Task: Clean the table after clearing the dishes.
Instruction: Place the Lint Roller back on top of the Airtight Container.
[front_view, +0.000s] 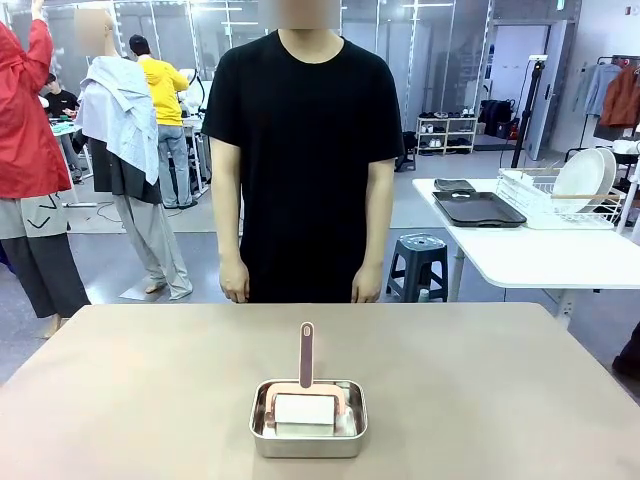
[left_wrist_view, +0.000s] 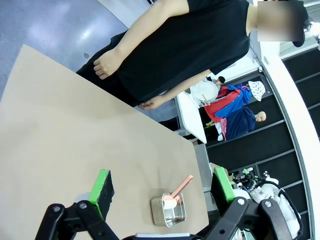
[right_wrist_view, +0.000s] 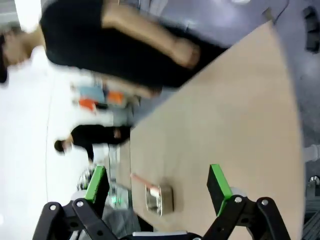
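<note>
Above the tabletop (front_view: 130, 390), the left gripper (left_wrist_view: 162, 187) and right gripper (right_wrist_view: 157, 182) hover wide, holding nothing; the roller (front_view: 305, 385) in the pan (front_view: 308, 420) by the near edge, likely wants a handle grasp.

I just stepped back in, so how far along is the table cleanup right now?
Clearing looks done: the table carries only the steel pan with the pink-handled roller resting in it, and dark trays sit on the white side table. Nothing is in hand: the left gripper and right gripper hang above with jaws open and empty. Rolling the tabletop is left.
</note>
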